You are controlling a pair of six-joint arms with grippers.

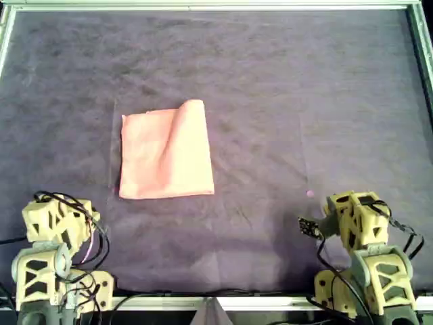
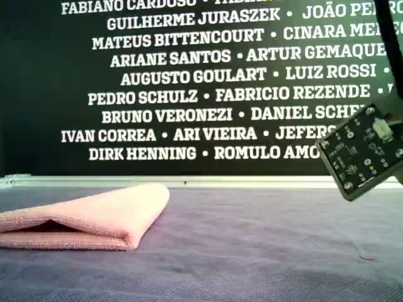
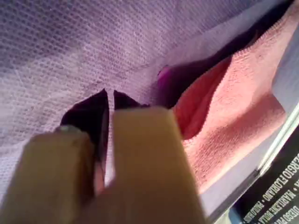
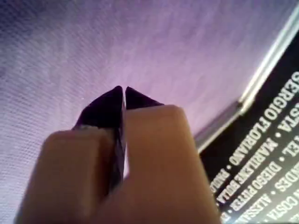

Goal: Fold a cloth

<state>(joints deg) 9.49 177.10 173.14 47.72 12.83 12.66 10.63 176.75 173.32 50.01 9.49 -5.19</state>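
Mat [image 1: 284, 101] purple; name-wall [image 2: 189, 82] behind.

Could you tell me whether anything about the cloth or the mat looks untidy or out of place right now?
Only small things. The cloth is folded unevenly: its upper layer bulges rather than lying flat, seen gaping in the exterior view. A small pink speck lies apart on the mat.
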